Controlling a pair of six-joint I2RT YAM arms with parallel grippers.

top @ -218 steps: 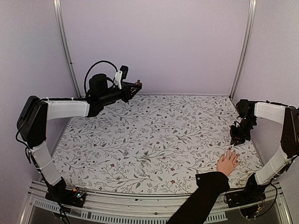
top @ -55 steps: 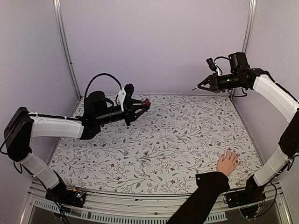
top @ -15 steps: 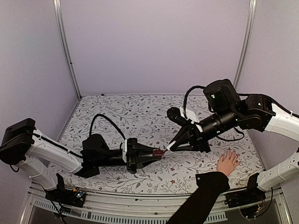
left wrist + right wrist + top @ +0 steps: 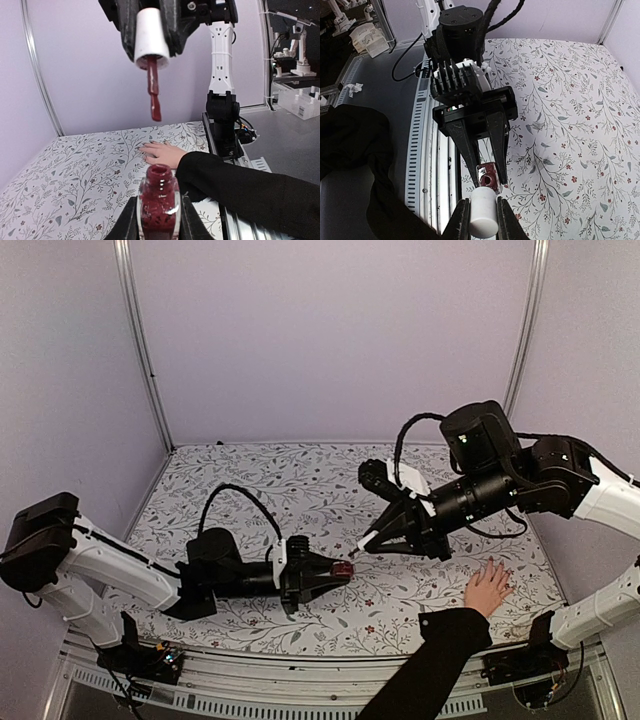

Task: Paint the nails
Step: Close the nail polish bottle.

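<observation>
From the top camera you see the left gripper (image 4: 336,571) closed on a small dark-red glass polish bottle (image 4: 342,569). It holds the bottle well above the flower-printed bench cloth (image 4: 300,490), close to the middle of the near edge. The right gripper (image 4: 374,537) reaches in from the right edge and is clamped on the white cylindrical cap (image 4: 366,538), which sits just above the bottle and apart from it. A light-skinned human hand (image 4: 487,589) in a black sleeve (image 4: 430,660) lies flat by the near right corner, fingers spread toward the far edge. The nails (image 4: 491,566) are too small here to judge

In the left wrist camera the bottle stands upright between the two fingers, its neck open and polish showing inside. The cap hangs above it with the dark-red brush (image 4: 154,97) pointing down, coated and clear of the neck. Beyond it the hand rests on the cloth, and you cannot tell from here whether any nail carries colour

In the right wrist camera the two fingers pinch the cap from both sides, and the open bottle sits just beyond it between the left arm's black fingers

By my reading the bottle is open and the brush is loaded and drawn out. The painting itself is what remains: you have to carry the brush to the near right corner and stroke each nail
</observation>
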